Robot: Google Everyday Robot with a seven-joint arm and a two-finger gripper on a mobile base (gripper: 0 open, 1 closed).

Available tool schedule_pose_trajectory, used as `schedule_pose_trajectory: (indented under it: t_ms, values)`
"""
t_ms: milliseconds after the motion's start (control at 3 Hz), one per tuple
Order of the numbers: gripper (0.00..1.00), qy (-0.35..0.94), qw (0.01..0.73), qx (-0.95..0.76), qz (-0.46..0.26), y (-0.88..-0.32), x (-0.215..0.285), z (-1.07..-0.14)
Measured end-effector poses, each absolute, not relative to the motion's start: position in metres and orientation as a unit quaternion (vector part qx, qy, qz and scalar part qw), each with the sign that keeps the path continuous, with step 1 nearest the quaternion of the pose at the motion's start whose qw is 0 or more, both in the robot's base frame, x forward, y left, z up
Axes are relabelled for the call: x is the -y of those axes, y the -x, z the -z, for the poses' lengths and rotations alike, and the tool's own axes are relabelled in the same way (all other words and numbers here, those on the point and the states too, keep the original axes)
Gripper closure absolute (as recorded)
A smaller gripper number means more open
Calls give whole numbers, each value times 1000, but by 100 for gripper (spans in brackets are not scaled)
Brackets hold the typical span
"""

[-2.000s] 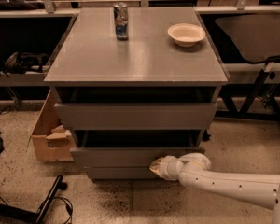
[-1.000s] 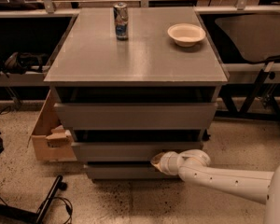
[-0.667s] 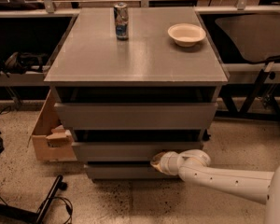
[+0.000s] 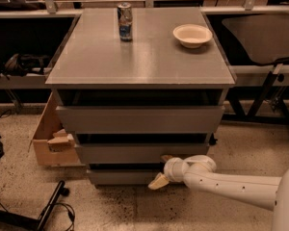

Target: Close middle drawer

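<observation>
At the left of the frame a cardboard box (image 4: 48, 141) stands on the speckled floor, just beside the grey cabinet (image 4: 142, 57). On the cabinet's top, a drink can (image 4: 124, 15) stands upright near the back, left of centre.

Below the top are three grey drawer fronts. The tall top drawer front (image 4: 139, 119) is widest. The middle drawer (image 4: 120, 153) lies under it in the centre of the frame, with a dark gap showing above its flat front. The slim bottom drawer front (image 4: 120, 177) is lowest.

The gripper (image 4: 162, 169) is low in the frame, right of centre, at the lower right part of the middle drawer's front. Its two tan fingers (image 4: 157, 181) are spread apart and hold nothing. The upper one is up at the drawer front's bottom edge, and the lower one angles down-left in front of the bottom drawer front.

Further right, a pale bowl (image 4: 192, 34) sits on the cabinet top near its back right corner. The white arm (image 4: 231, 184) runs from the gripper to the lower right corner.
</observation>
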State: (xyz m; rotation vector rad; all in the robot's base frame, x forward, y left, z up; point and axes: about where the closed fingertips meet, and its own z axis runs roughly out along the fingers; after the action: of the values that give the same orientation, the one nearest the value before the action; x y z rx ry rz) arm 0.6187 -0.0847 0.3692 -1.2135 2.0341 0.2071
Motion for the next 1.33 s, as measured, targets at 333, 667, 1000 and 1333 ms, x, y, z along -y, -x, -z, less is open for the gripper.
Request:
schedule_pose_trajectory:
  t_ms: [333,667,1000,1333]
  values:
    - [24,474,373,-794,-81,-617,85,-369]
    - [47,474,373,-794,-81,-615,84,-369]
    - [71,495,342,-797,-56,-590,98,-391]
    - [94,521,265,-811,-19,-525,112,-429]
